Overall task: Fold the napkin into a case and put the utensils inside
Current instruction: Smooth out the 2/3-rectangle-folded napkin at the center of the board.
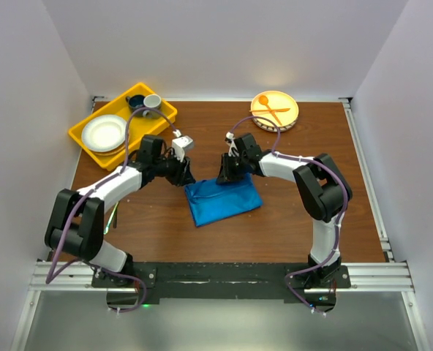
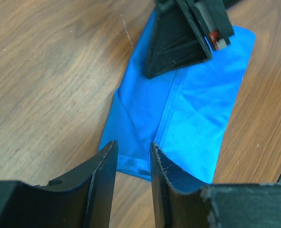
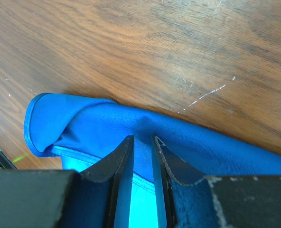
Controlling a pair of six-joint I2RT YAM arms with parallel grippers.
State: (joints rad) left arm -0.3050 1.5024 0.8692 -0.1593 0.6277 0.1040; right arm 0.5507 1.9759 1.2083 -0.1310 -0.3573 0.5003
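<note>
The bright blue napkin (image 1: 227,201) lies folded into a rectangle on the wooden table between the two arms. My right gripper (image 1: 226,175) is at its far edge. In the right wrist view its jaws (image 3: 143,137) are partly open at a fold of the napkin (image 3: 93,123). My left gripper (image 1: 186,178) hovers at the far left corner. In the left wrist view it is open (image 2: 133,145) with nothing between the fingers, just above the hem of the napkin (image 2: 197,104). One of the right gripper's fingers (image 2: 176,47) rests on the cloth there. The utensils are out of both wrist views.
A yellow tray (image 1: 76,136) at the back left holds a white plate (image 1: 103,133), a blue cup (image 1: 137,101) and a grey cup (image 1: 152,101). A round tan plate (image 1: 293,117) at the back right carries an orange plastic spoon and fork (image 1: 273,110).
</note>
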